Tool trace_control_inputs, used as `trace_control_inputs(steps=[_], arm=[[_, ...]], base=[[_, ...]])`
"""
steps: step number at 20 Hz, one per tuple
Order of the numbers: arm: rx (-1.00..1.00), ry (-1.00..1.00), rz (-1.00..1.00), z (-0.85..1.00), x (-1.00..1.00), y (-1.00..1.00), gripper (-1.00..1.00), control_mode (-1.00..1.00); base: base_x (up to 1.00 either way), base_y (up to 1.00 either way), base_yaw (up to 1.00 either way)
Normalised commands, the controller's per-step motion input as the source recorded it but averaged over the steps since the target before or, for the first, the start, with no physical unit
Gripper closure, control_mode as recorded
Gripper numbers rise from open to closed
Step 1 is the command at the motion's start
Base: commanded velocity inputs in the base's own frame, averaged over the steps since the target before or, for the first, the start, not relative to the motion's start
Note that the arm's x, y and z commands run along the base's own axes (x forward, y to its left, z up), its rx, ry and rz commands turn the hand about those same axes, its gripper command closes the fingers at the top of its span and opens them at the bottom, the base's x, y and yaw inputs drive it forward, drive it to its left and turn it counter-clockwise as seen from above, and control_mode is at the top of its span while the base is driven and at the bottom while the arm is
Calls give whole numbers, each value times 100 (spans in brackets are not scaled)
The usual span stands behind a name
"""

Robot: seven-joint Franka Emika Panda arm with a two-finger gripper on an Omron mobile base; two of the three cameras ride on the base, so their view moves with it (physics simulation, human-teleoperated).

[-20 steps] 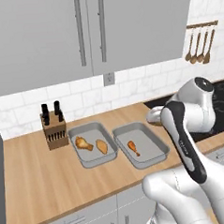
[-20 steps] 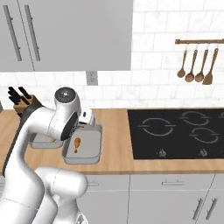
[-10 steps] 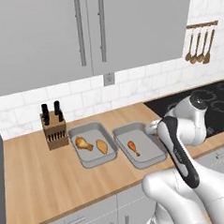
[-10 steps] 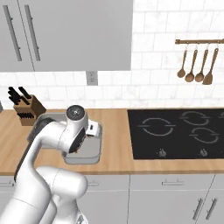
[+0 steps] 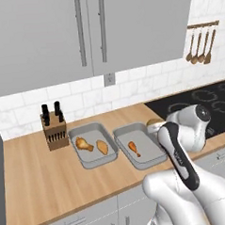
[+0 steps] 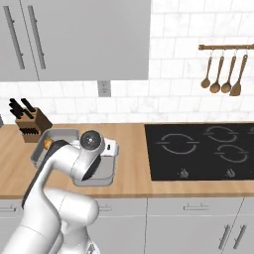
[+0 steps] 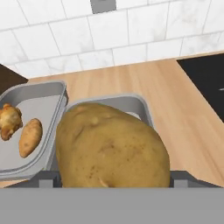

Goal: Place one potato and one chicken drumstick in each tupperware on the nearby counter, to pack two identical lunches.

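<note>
Two grey tupperware trays lie side by side on the wood counter (image 5: 38, 185). The left tray (image 5: 74, 133) holds a drumstick (image 5: 82, 144) and a potato (image 5: 103, 146). The right tray (image 5: 120, 133) holds one drumstick (image 5: 133, 147). My gripper (image 5: 156, 128) hangs over that tray's right end, shut on a second potato (image 5: 154, 122). In the hand view this potato (image 7: 111, 146) sits large between the fingers, above the right tray's rim (image 7: 131, 99). The left tray (image 7: 43, 103) with its drumstick (image 7: 8, 120) and potato (image 7: 30, 138) shows to the left.
A knife block (image 5: 54, 129) stands left of the trays by the tiled wall. The black cooktop (image 6: 208, 149) lies to the right, with wooden utensils (image 5: 200, 50) hanging above it. Grey wall cabinets (image 5: 90, 31) hang overhead. Bare counter runs in front of the trays.
The arm has swung down and forward, bringing the gripper with the potato low over the right tray's right end. The trays and the food in them have not moved.
</note>
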Motion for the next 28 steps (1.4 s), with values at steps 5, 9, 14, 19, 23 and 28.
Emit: trace_control_inputs(steps=[5,9,14,19,23,28], arm=[[0,-1,0,-49,33,6,100,-100],[0,0,5,-83,28,30,100,-100],[0,0,11,-80,24,52,100,-100],[0,-2,5,-62,5,13,100,-100],[0,-9,0,-56,2,1,100,-100],[0,-9,1,-55,14,15,100,-100]], base=[[0,0,0],[0,0,0],[0,0,0],[0,0,0],[0,0,0],[0,0,0]])
